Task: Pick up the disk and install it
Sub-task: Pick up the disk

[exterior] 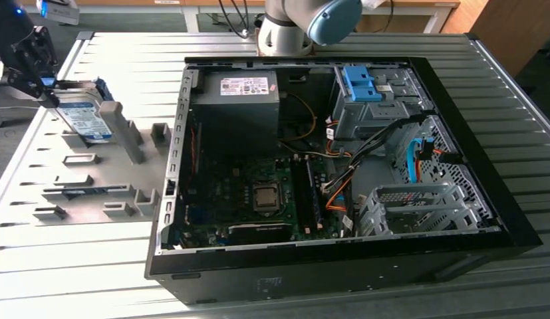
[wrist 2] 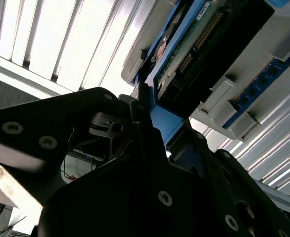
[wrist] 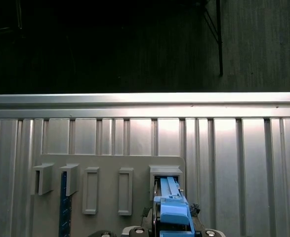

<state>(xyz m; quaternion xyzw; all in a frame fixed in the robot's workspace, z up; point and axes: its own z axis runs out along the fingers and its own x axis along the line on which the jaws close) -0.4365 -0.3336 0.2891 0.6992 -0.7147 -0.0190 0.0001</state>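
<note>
Disk (exterior: 82, 118) stands on its edge in the grey rack (exterior: 88, 199), so the end effector (exterior: 49, 93) squeezes its blue end easily.

The arm (exterior: 276, 34) is seen as a silver-grey tubular joint closed by a pale blue round cap (exterior: 337, 16). The gripper (wrist 2: 165, 129) is built of matte black angular plates fastened with silver round-headed screws (wrist 2: 165, 198), and a round recessed pivot (wrist 2: 116, 127) is set in one plate.
</note>
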